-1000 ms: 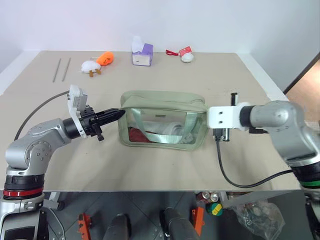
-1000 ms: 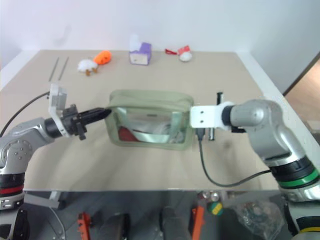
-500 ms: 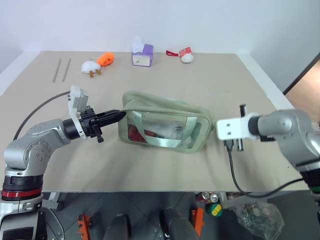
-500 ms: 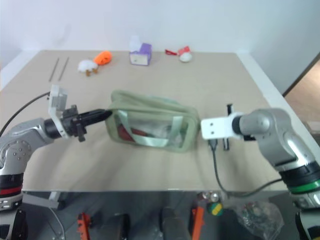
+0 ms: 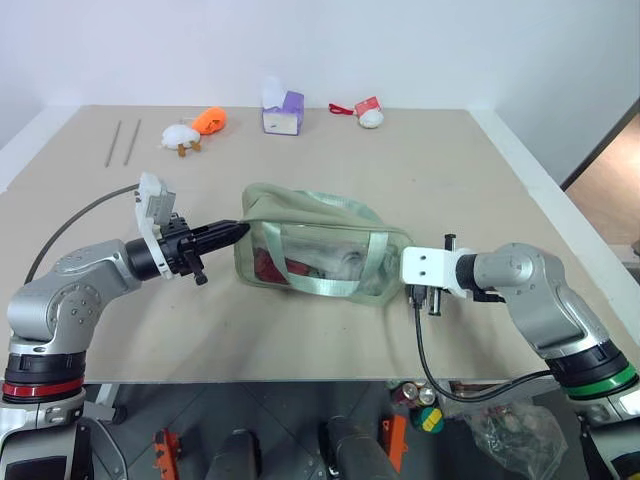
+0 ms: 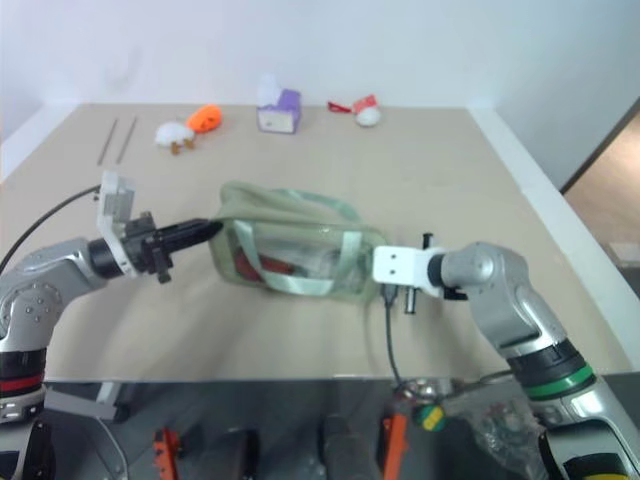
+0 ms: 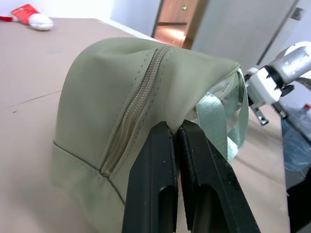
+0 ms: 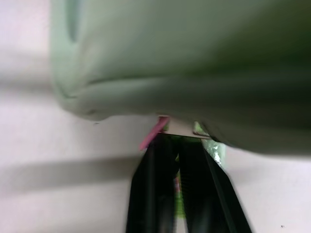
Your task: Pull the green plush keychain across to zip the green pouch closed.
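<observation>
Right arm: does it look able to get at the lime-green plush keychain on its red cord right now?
Probably yes. The right gripper sits against the end of the sage-green fabric pouch, with red cord and lime-green fuzz showing between its nearly shut fingers. Whether it actually grips the keychain is unclear.

Both head eyes look forward and down over the table [image 5: 470, 180], sharing the green pouch [image 5: 320, 245]. The left wrist camera sits close against the pouch's zipped end; the right wrist camera, blurred, seems pressed near its other end.

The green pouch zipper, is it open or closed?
Closed along the stretch seen: in the left wrist view the zipper teeth on the green pouch run meshed, without gap.
</observation>
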### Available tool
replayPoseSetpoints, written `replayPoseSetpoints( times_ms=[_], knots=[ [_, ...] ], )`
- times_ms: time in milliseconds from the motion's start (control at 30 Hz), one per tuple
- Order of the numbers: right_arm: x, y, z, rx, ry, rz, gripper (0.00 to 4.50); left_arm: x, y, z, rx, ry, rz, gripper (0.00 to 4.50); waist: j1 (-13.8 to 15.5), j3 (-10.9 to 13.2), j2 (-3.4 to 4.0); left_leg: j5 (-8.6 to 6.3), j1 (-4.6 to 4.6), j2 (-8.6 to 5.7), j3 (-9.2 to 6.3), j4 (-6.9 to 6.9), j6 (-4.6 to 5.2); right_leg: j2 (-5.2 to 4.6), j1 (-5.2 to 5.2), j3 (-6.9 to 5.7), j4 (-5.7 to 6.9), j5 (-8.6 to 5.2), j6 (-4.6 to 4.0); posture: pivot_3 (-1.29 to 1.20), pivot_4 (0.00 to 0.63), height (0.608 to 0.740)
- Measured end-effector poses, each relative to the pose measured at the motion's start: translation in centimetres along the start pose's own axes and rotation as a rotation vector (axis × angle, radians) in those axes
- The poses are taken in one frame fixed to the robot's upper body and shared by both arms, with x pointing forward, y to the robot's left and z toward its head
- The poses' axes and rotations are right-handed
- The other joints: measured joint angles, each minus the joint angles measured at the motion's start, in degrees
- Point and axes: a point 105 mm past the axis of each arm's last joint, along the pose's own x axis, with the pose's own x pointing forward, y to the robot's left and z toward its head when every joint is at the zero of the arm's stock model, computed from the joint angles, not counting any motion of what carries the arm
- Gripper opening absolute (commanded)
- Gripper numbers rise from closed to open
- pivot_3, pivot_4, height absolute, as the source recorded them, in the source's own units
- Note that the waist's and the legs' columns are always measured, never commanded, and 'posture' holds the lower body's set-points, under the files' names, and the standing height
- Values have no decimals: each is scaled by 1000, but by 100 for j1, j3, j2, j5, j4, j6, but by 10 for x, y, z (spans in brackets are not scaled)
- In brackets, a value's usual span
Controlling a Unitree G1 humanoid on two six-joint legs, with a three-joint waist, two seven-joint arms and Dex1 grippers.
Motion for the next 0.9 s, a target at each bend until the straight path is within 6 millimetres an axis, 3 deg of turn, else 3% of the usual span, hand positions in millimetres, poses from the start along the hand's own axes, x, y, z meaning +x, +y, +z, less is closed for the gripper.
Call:
replayPoseSetpoints(
  times_ms=[267,367,533,700,800,900],
  knots=[
    [-24,-18,-1,282,-129,-57,4025,-18,18,13,-58,-99,107,3397,32,1,1,-1,-22,-6,-9,-7,1,-6,-9,-6,-2,2,25,0,150,740],
    [-34,-21,-3,360,-165,-81,4038,-23,20,11,-80,-109,126,4370,33,1,1,-1,-23,-8,-9,-7,1,-8,-9,-6,-2,2,27,0,150,740],
    [-51,-26,-21,457,-129,-167,4038,-38,30,17,-86,-155,216,4370,39,1,3,-1,-20,-9,-6,-5,1,-8,-9,-4,-2,1,25,0,150,740],
    [-77,-46,-42,415,23,-332,4038,-60,53,-5,-156,-106,439,4370,27,1,2,-1,-18,-8,0,-4,1,-7,-11,3,-2,-2,18,0,150,740],
    [-74,-51,-39,442,-11,-377,4038,-65,53,-18,-193,-93,451,4370,19,1,2,-1,-18,-6,2,-6,1,-6,-13,4,-2,-5,9,0,150,740],
    [-55,-31,-30,522,-118,-302,4038,-66,51,-27,-227,-95,452,4370,34,1,1,-1,-20,-6,-6,-6,1,-5,-9,-3,-2,-1,17,0,150,740]
  ],
)
